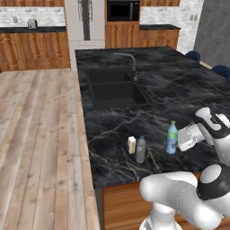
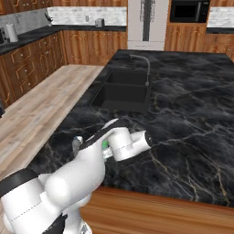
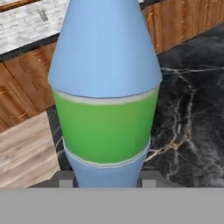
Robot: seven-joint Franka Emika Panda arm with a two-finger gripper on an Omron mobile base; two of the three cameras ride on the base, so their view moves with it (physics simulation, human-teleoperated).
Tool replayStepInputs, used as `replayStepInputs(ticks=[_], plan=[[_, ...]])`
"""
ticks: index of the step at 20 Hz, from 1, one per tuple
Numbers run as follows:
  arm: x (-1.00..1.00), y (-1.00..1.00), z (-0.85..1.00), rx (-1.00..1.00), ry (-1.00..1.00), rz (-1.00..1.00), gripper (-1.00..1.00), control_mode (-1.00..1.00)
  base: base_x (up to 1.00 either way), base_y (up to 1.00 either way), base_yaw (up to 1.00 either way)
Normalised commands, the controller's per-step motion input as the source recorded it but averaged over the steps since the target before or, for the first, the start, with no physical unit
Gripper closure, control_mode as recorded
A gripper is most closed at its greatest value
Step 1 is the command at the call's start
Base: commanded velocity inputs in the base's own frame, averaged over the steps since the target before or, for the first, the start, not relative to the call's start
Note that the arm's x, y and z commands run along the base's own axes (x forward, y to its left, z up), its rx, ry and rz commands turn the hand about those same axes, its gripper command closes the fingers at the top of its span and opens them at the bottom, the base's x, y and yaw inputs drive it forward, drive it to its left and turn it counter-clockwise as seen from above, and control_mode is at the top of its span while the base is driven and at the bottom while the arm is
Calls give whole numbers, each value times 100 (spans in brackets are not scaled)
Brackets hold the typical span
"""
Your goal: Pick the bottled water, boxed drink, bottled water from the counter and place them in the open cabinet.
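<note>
The gripper [image 1: 179,139] is closed on the blue bottled water [image 1: 172,137], which stands upright on the counter [image 1: 179,85], well in front of the sink [image 1: 117,92], near the front edge. In the hand view the blue bottle's lower blue part sits between the 2 finger tips [image 3: 65,183]. The greyish bottled water [image 1: 140,149] stands to its left, just beside the boxed drink [image 1: 131,144].

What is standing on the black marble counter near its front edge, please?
On the counter stand the cream boxed drink, the greyish bottle beside it, and the blue bottle with the gripper closed on it. The gripper covers part of the blue bottle's side.
</note>
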Motion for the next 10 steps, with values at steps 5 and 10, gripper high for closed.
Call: replayStepInputs(ticks=[5,10], plan=[[3,0,32,-24,36,-39,100,-100,0,0,0],[0,0,23,-19,31,-45,100,-100,0,0,0]])
